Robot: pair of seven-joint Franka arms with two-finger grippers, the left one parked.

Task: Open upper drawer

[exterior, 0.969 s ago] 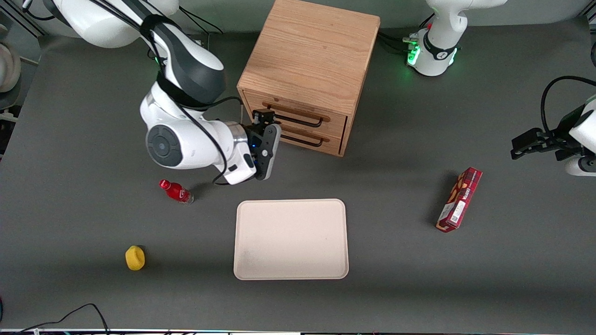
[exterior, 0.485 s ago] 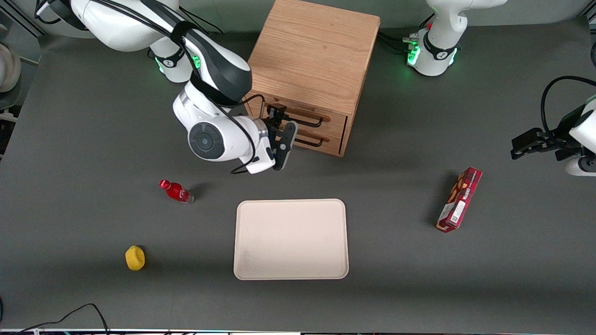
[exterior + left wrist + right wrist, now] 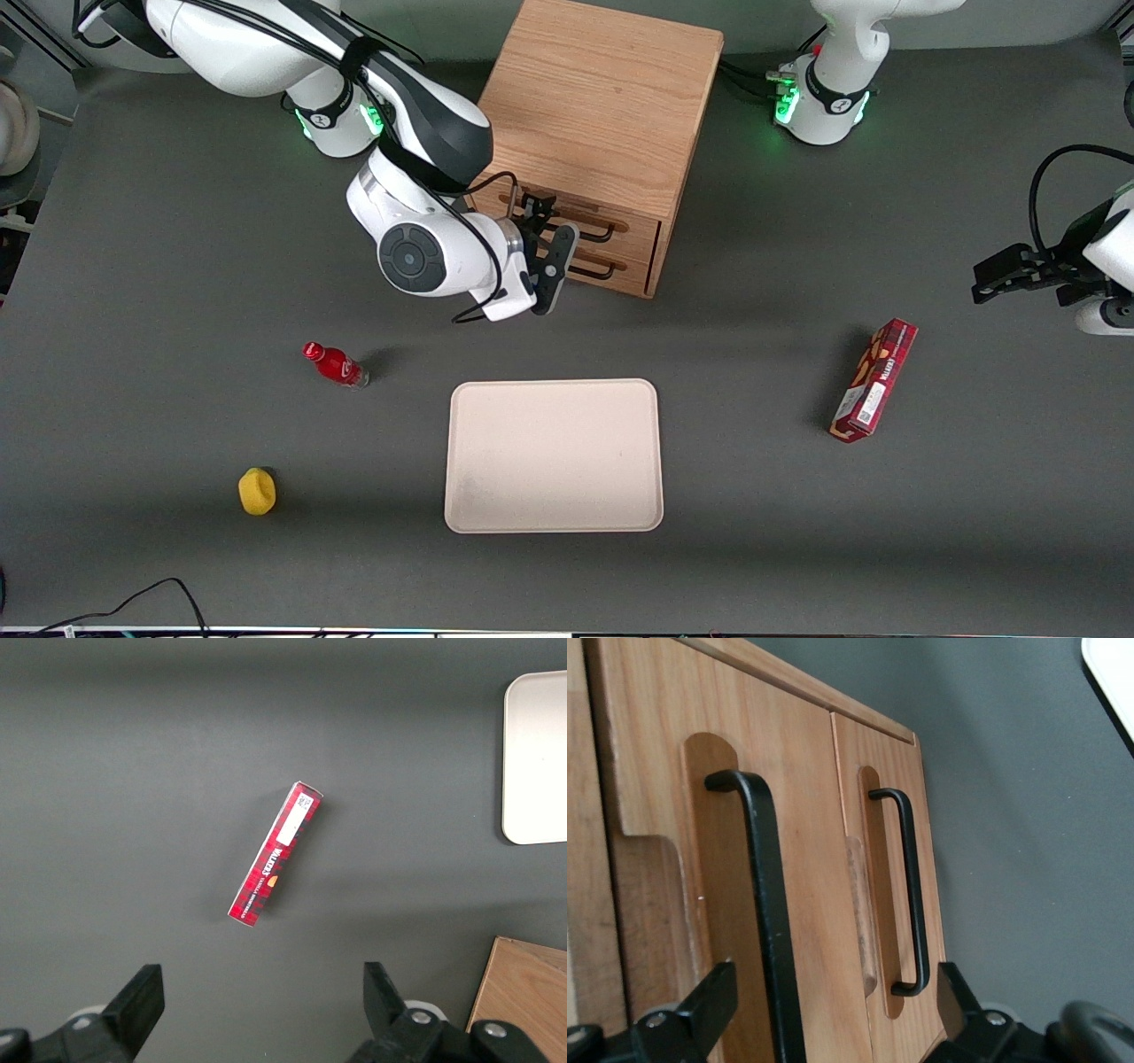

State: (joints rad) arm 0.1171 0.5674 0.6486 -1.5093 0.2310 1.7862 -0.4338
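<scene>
Legible text: almost none. The red box carries white lettering along its side, too small for me to read; a white label sits at one end. My hand bears no markings.

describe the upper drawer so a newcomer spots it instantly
Find the oak cabinet, the biggest thing on the table. Its front carries two stacked drawer fronts with black wire handles; the open gripper hovers right in front of them. The upper drawer sits directly under the cabinet top, above its twin, the lower drawer.
</scene>
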